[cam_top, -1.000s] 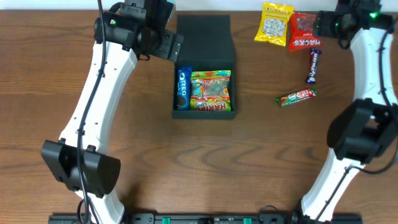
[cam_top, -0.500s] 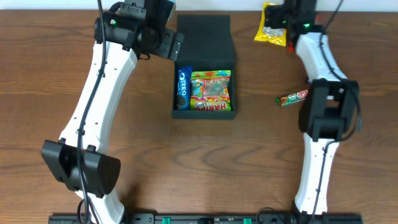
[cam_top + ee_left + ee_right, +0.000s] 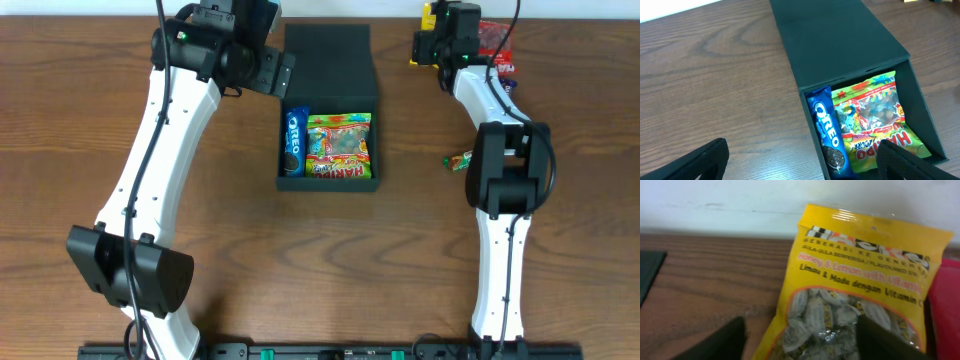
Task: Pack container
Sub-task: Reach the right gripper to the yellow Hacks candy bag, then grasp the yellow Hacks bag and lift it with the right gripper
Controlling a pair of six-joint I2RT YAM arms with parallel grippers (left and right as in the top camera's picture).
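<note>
Brown wood-grain table (image 3: pixel 60 120) carries everything. At about 11 o'clock in the overhead view the left gripper (image 3: pixel 804 159) hangs with its fingers (image 3: pixel 705 157) spread as wide as they go and nothing between them; its own camera looks down between them into the box. Just to its 3 o'clock side, at the table's 12 o'clock, sits the container (image 3: pixel 327 185), its flap lid (image 3: pixel 328 55) laid open flat toward 12 o'clock. Inside, a blue Oreo pack (image 3: pixel 294 140) lies along the 9 o'clock wall, and a bright gummy bag (image 3: pixel 338 148) touches it and fills the remaining floor. Well apart at 1 o'clock, the right gripper (image 3: pixel 801 330) is down over a yellow sweet bag (image 3: pixel 860 280) by the far edge: the jaws stand partly spread, one finger (image 3: pixel 720 342) just off the bag's edge and the other over its face, with no pinch visible. A red packet (image 3: pixel 495 35) lies touching the yellow bag at its 3 o'clock. The right arm (image 3: pixel 505 180) stretches across a green-and-red bar (image 3: pixel 458 160) at 3 o'clock of the container, hiding most of it.
</note>
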